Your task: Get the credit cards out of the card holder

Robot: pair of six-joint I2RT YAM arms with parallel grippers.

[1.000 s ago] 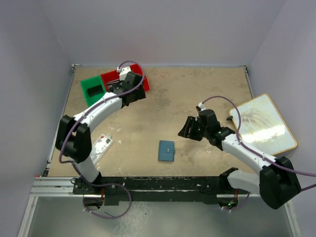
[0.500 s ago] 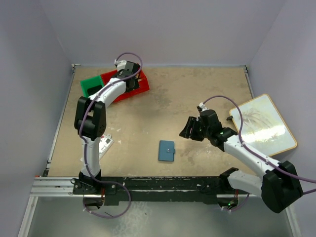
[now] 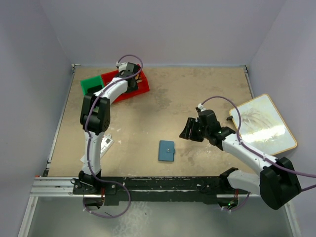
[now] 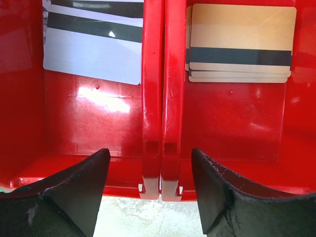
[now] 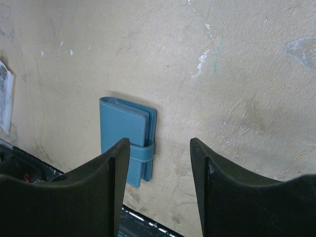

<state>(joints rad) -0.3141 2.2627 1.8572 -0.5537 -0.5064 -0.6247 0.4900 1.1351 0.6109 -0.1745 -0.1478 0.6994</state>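
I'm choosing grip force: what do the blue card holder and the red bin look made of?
The card holder looks like leather or faux leather: matte blue, pale stitching along its edges. The red bin looks like hard moulded plastic: glossy, with bright reflections on its floor.

No legible text, brand or number found in any view. The white packet [image 3: 105, 142] at the left near edge of the bench [image 3: 197, 94] carries red and dark print, too small to read. In the red bin [image 4: 153, 113], the silver-grey card [image 4: 94, 59] bears one small white triangle sign on its black stripe. The gold cards [image 4: 242, 29] in the adjoining compartment show a dark stripe only, without readable lettering.
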